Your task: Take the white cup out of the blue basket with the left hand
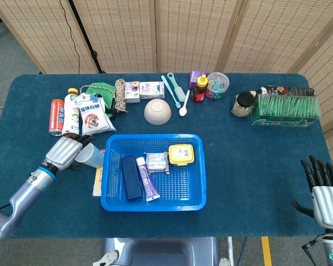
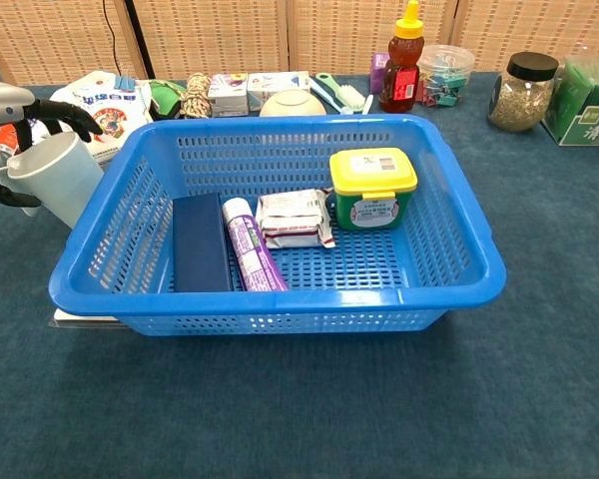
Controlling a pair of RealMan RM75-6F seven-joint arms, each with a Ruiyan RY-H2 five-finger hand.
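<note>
The blue basket [image 1: 153,172] no longer contains the white cup [image 1: 91,157], which sits low just outside its wall at nine o'clock, gripped by the left hand [image 1: 64,152] — so only setting down and release seem left — while the right hand [image 1: 324,191] idles, fingers apart.

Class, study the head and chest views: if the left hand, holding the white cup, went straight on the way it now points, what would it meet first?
Probably the blue basket: the left hand points the white cup toward its near left wall. Depth is unclear; the cup may clear the rim.
</note>
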